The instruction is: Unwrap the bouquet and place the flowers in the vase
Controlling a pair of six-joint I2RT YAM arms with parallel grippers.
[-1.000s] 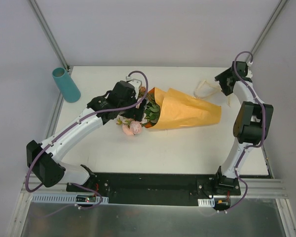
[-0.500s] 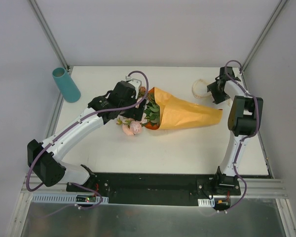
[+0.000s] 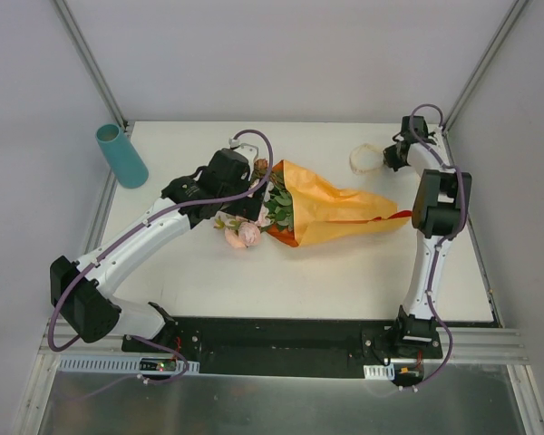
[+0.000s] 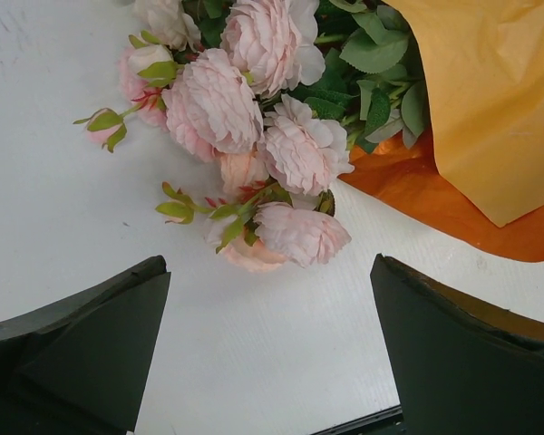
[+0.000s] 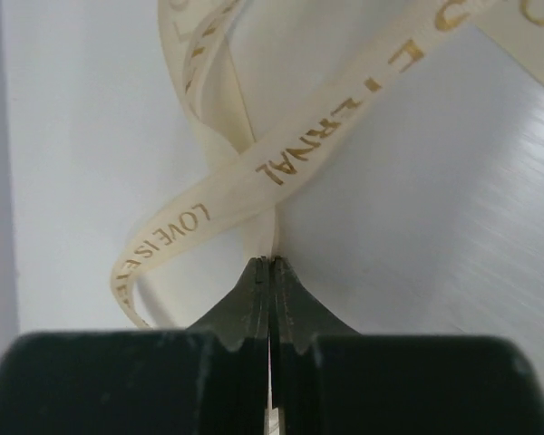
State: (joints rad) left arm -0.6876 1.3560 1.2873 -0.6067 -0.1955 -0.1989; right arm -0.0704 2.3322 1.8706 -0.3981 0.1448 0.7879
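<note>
White table (image 3: 326,272), plain grey walls (image 3: 281,54)

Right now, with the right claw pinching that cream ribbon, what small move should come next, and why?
Probably swing the ribbon off to the side and release it. The right claw is shut on it, and it lies apart from the bouquet, which looks untied. The left claw hangs open beside the flowers, ready to follow.

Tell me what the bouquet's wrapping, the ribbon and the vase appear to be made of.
The wrapping looks like matte orange paper, given its creases and stiff folded edges. The ribbon seems to be thin cream fabric, perhaps satin, with gold printed lettering, and it loops softly. The vase is a smooth teal cylinder, plastic or glazed ceramic; the view cannot settle which.
</note>
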